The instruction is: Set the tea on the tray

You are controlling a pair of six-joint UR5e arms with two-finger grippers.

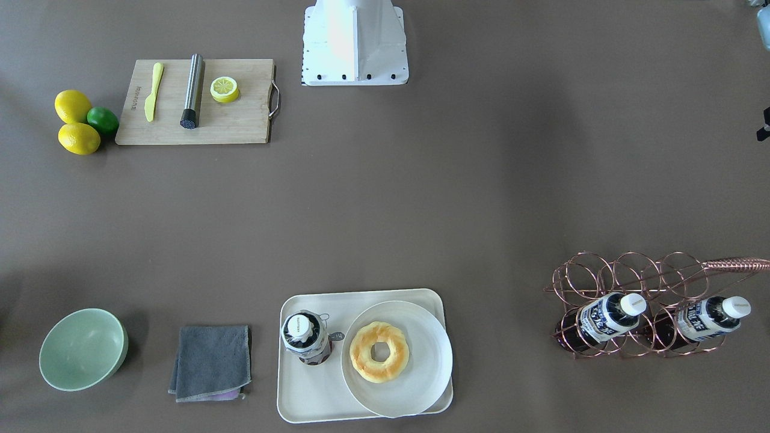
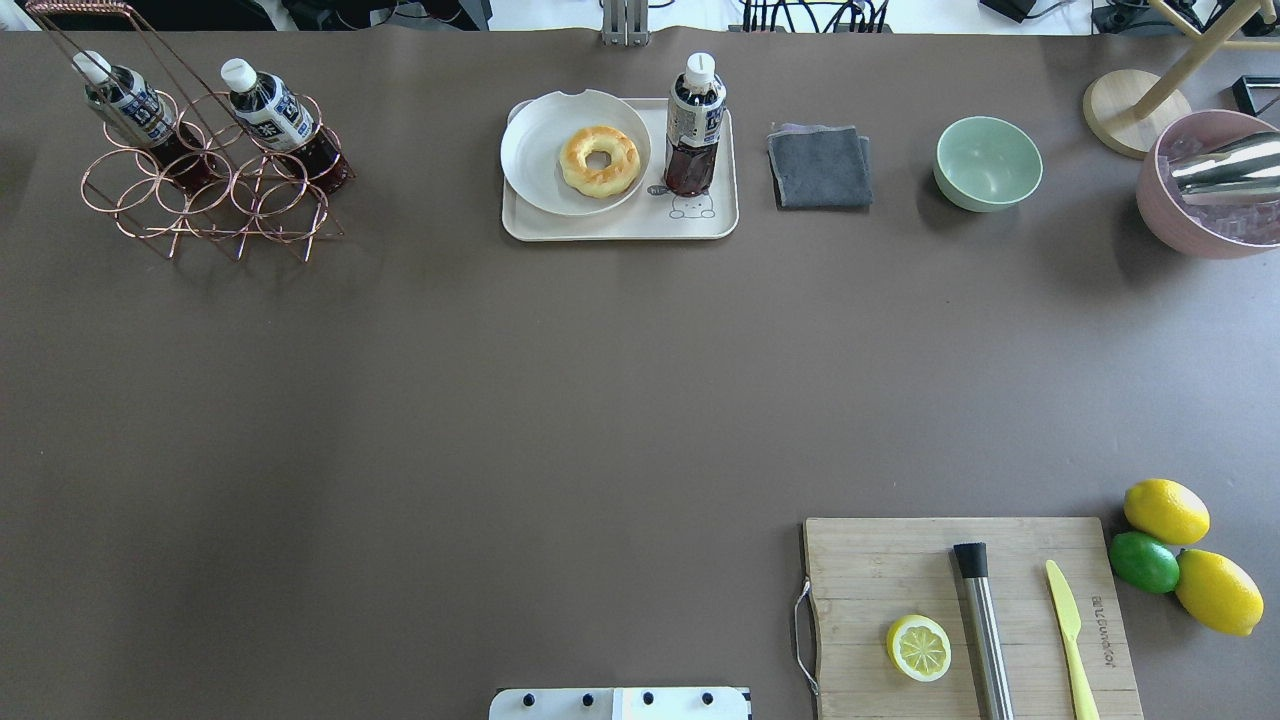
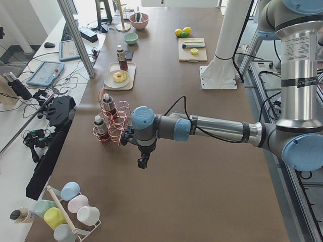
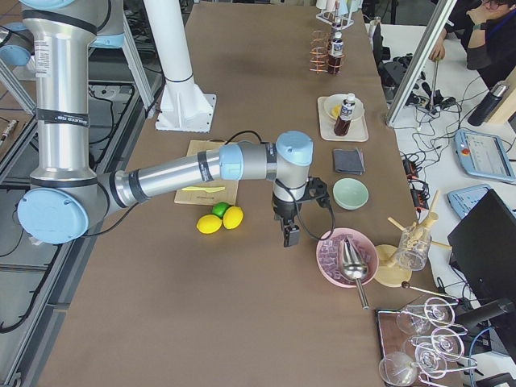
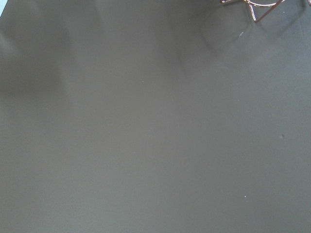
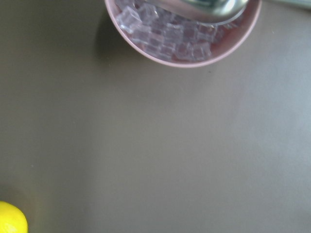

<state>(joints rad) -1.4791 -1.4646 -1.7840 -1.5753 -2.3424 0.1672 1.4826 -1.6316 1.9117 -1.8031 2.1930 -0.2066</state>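
One tea bottle [image 1: 305, 338] with a white cap and navy-and-white label stands upright on the cream tray [image 1: 313, 394]. It also shows in the overhead view [image 2: 694, 128], beside the bear drawing on the tray [image 2: 620, 226]. Two look-alike bottles [image 2: 128, 100] [image 2: 268, 108] lie tilted in a copper wire rack [image 2: 210, 200]. My left gripper [image 3: 143, 162] hangs over bare table near the rack. My right gripper [image 4: 289, 234] hangs between the lemons and a pink ice bowl. Both show only in the side views, and both are open.
A round white plate [image 2: 535, 150] with a doughnut [image 2: 598, 160] takes up half the tray. A grey cloth [image 2: 820, 166] and a green bowl [image 2: 988, 163] lie beside it. A wooden cutting board [image 2: 900, 570], lemons [image 2: 1166, 511], a lime and a pink ice bowl [image 2: 1200, 215] sit on my right.
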